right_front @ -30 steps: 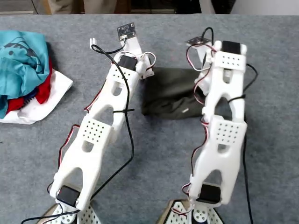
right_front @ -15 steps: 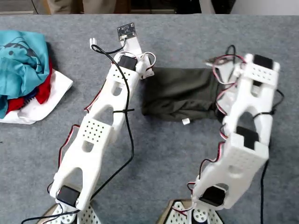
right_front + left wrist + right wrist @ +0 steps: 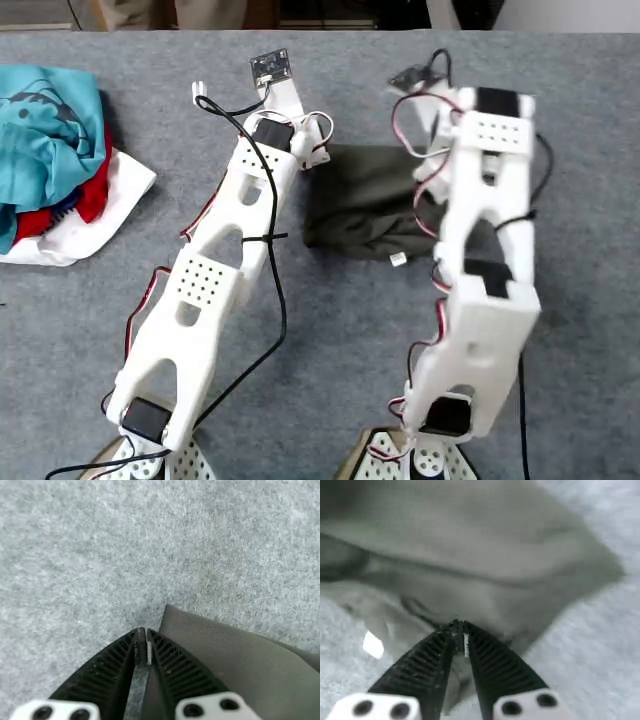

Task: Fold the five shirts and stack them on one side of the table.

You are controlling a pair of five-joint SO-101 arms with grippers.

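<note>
Your whole working surface is a tabletop (image 3: 580, 330) covered in grey, felt-like fabric. It is mottled and slightly fuzzy, and in the high view it runs from side to side and down to the near edge. Close up in the wrist views, you see the same grey nap with a fine speckled grain. Light falls evenly from above, so the shadows on the covering are soft and short. Past the tabletop's far edge you get a narrow strip of the room: a dark gap (image 3: 340, 12) in the middle, a brown wooden piece (image 3: 262, 10) beside it, and a pale flat surface (image 3: 570, 12) at the right corner. You cannot tell what these belong to.
</note>
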